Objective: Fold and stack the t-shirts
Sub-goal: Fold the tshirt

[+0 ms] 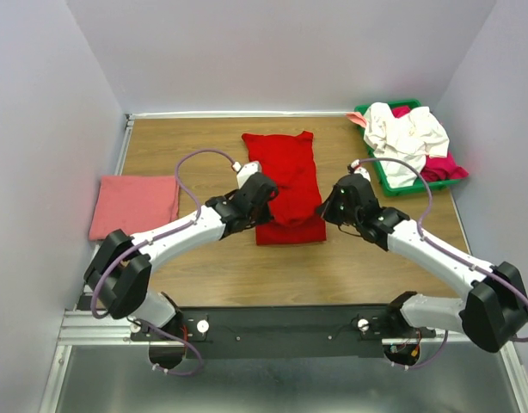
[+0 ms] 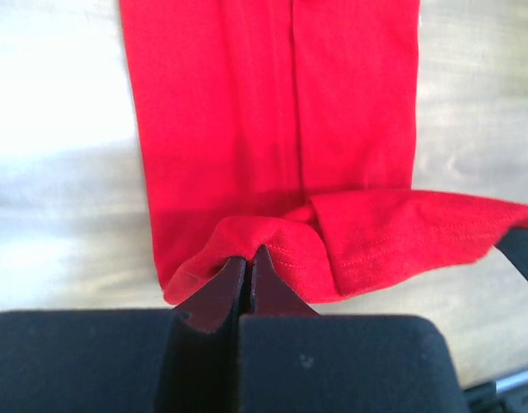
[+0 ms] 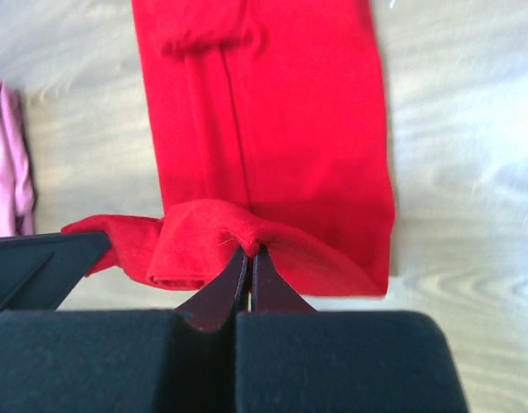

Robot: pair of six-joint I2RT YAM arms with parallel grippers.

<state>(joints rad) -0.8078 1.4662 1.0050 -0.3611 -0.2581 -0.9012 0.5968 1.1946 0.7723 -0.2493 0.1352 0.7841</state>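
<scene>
My left end effector and right end effector each clamp the stitched hem of the soft bright red cloth t-shirt. It lies centre frame on the wood-grain worktop.

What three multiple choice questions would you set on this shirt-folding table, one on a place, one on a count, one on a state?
1. Where does the folded salmon-pink shirt lie?
A. left side of the table
B. its far right corner
C. between the arm bases
2. How many hands grip the red shirt?
A. none
B. one
C. two
3. How is its near hem?
A. flat on the table
B. pinched and raised
C. hanging off the table
Answers: 1 A, it lies by the left wall; 2 C, left hand and right hand each pinch it; 3 B, both wrist views show it bunched at the fingers.
</scene>
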